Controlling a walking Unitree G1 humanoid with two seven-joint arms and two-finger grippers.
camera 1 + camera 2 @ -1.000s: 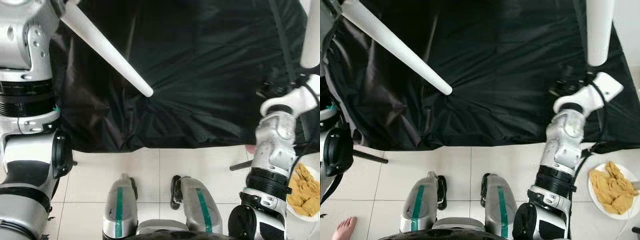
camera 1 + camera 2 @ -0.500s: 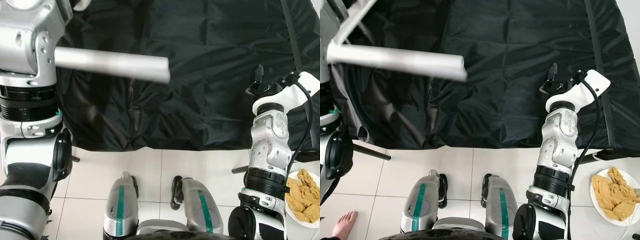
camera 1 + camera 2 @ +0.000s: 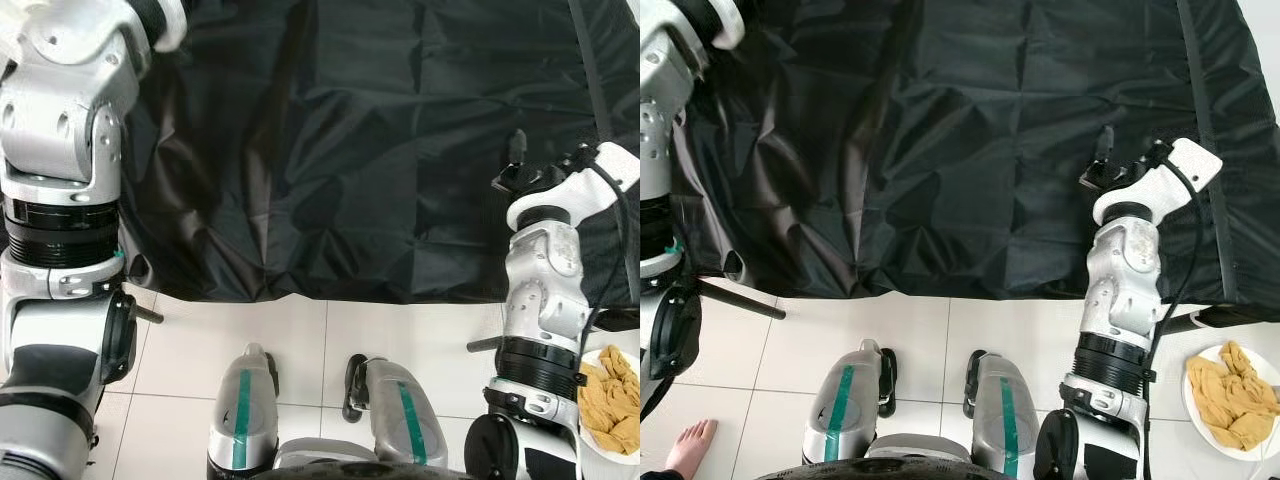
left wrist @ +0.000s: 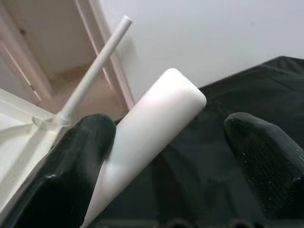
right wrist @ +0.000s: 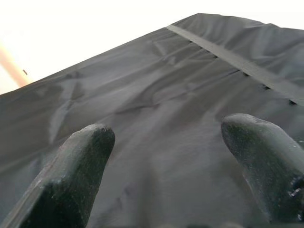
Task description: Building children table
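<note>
A wrinkled black sheet (image 3: 970, 140) covers the bench from nine to three o'clock across the upper field of the head views, its near hem meeting the white tiled floor (image 3: 940, 340). The robot's two feet (image 3: 320, 420) stand at six o'clock on the tiles. The left arm (image 3: 65, 150) rises at nine o'clock toward the upper corner; the right arm (image 3: 1125, 290) stands at four o'clock with its wrist above the sheet's near part. In the left wrist view, the left claw (image 4: 171, 156) has its fingers spread wide, and a white cylindrical table leg (image 4: 142, 137) lies against one finger (image 4: 71, 171), well apart from the other; whether it is clamped cannot be told. Behind it show a thinner white rod (image 4: 92, 71) and a pale flat panel (image 4: 19, 137). The right claw (image 5: 175, 166) holds its fingers apart above the sheet, gripping nothing. A white plate (image 3: 1195, 415) with a crumpled tan cloth (image 3: 1230, 395) sits on the floor at four o'clock. A person's bare foot (image 3: 690, 445) shows at seven o'clock.
</note>
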